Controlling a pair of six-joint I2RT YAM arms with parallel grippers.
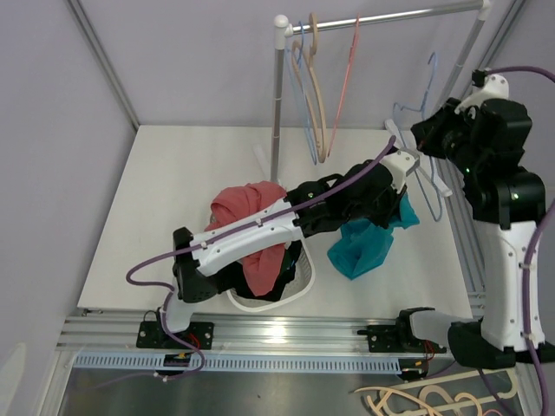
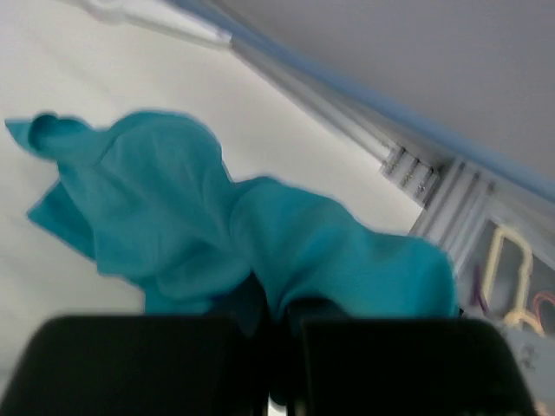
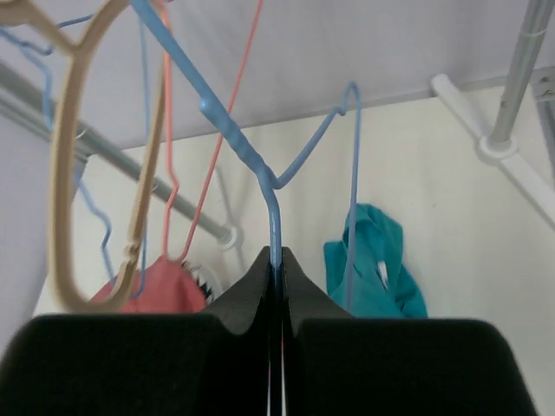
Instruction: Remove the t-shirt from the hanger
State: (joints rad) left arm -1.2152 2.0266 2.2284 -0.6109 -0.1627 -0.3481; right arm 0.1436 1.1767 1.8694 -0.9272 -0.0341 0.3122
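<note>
Your left pincer (image 2: 282, 325) was clamped narrow on a fold of the teal t-shirt (image 1: 364, 247), which hung bunched from it down onto the desk (image 1: 173, 199) — just right of the white basket (image 1: 303, 290) holding a red garment (image 1: 247, 208). Your right pincer (image 3: 276, 264) was pinched tight on the blue hanger (image 3: 275, 217) — held up above the t-shirt.
</note>
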